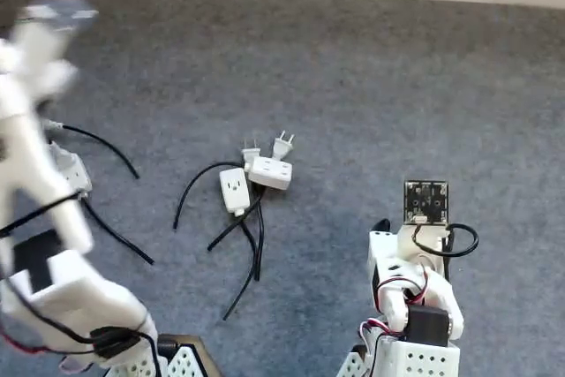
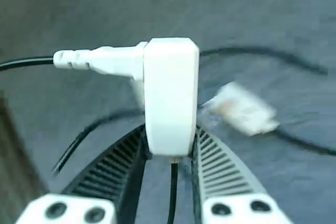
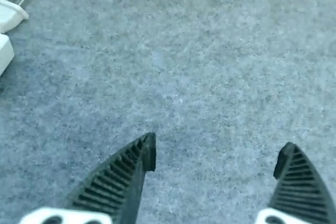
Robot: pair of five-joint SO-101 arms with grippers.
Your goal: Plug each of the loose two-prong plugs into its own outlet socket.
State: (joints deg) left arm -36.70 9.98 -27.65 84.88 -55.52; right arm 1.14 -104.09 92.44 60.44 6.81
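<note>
Two loose plugs (image 1: 282,143) lie mid-frame against the sockets (image 1: 234,190), prongs toward the top. At far left the left hand (image 2: 170,141) clamps a white socket block (image 2: 170,95), a seated plug (image 2: 100,59) in its side, seemingly that pair finished. The right hand (image 3: 218,145) gapes wide and empty over the surface (image 1: 397,86) at lower right, likely ready for the next plug.

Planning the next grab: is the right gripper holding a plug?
No, the right gripper is open over the carpet with nothing in it.
</note>
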